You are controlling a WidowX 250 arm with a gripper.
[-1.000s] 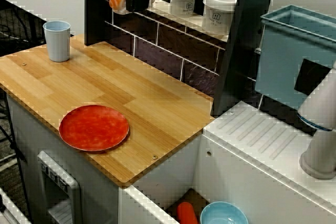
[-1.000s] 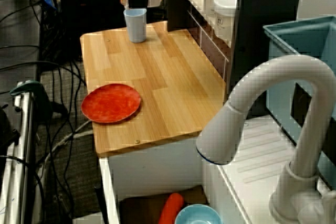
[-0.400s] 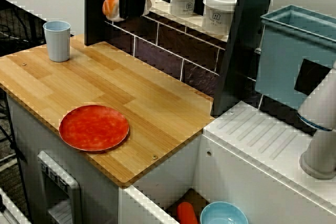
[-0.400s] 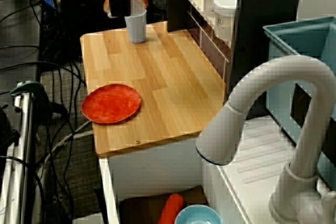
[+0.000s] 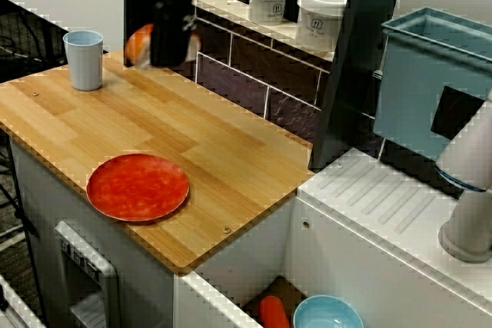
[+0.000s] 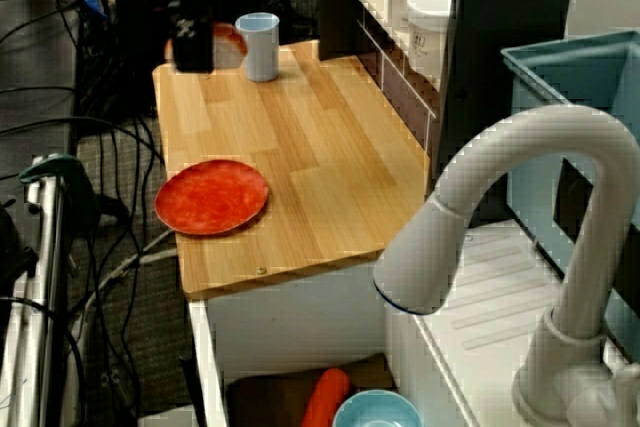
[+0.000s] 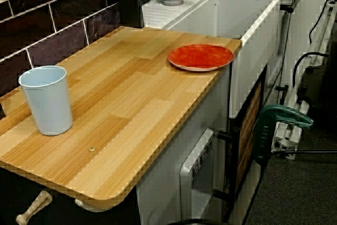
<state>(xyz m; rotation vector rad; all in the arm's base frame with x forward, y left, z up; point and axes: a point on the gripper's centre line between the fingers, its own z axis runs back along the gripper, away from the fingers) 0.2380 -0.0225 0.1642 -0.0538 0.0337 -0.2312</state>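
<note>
Item 1: gripper (image 5: 167, 50), blurred. I read it as clenched on an orange-and-white piece (image 5: 137, 44), held in the air just beside the cup (image 5: 84, 59).
Item 2: red plate (image 5: 137, 187), lying on the bench (image 5: 231, 151), well apart from the cup, near the front edge.

Even, soft indoor light; motion blur on gripper (image 5: 171, 36) and orange item (image 5: 137, 45)

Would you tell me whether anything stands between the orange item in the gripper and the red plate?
Nothing visible does: only bare counter lies between the orange item in the gripper and the red plate. The blue cup stands off to the side, out of that line.
</note>
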